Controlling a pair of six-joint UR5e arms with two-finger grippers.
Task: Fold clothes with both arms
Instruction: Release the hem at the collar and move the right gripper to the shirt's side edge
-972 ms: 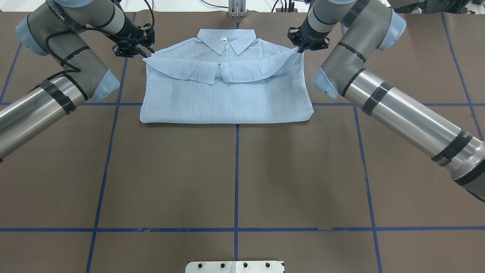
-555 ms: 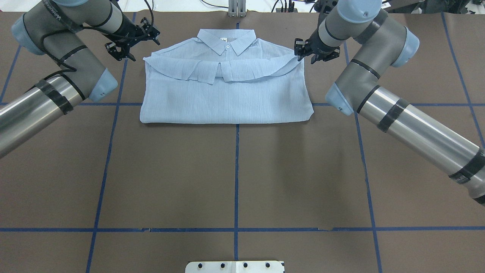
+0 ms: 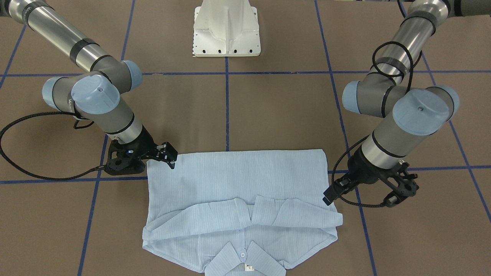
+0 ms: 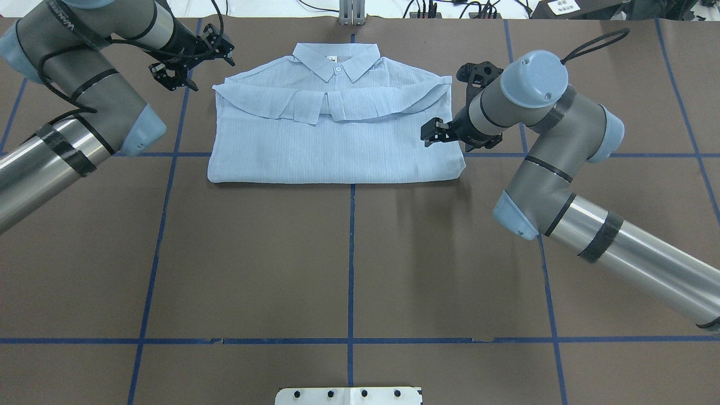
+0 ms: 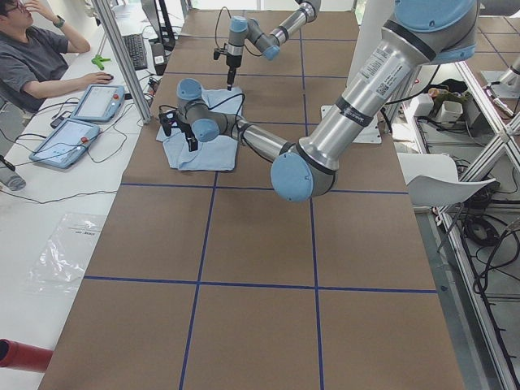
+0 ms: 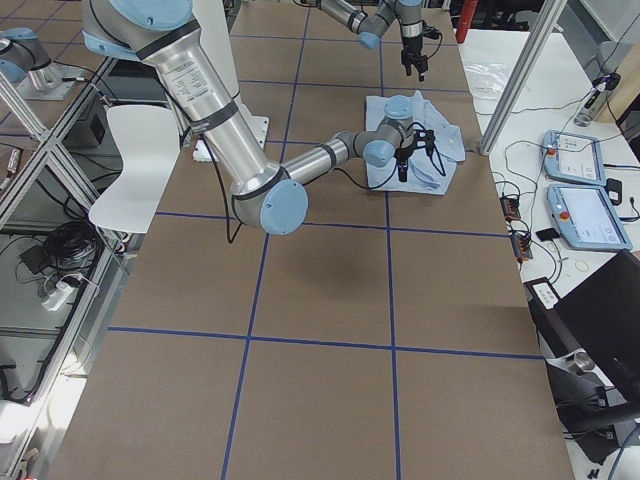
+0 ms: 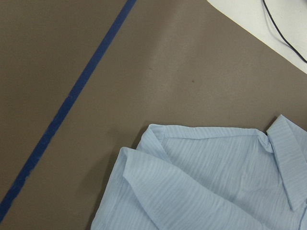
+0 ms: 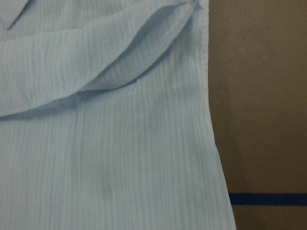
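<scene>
The pale-blue shirt (image 4: 337,140) lies folded into a rectangle at the far middle of the table. Its collar (image 4: 337,61) points away from the robot, and both sleeves are folded across the chest. My left gripper (image 4: 212,73) hovers open just outside the shirt's left shoulder and holds nothing. My right gripper (image 4: 451,106) is spread open over the shirt's right edge, near the lower corner, with one finger above the cloth. The left wrist view shows the shoulder fold (image 7: 158,158). The right wrist view shows the side edge (image 8: 211,124).
Brown table cover (image 4: 349,264) with blue tape lines (image 4: 351,253) stretches toward the robot's white base (image 3: 226,28). A person sits at the far side bench (image 5: 41,57) with tablets (image 5: 69,138). A black cable loops (image 3: 23,126) beside the right arm.
Both grippers opened off the shirt's shoulder corners. The right arm swung back toward the robot along the shirt's right edge. The left gripper drew slightly outward.
</scene>
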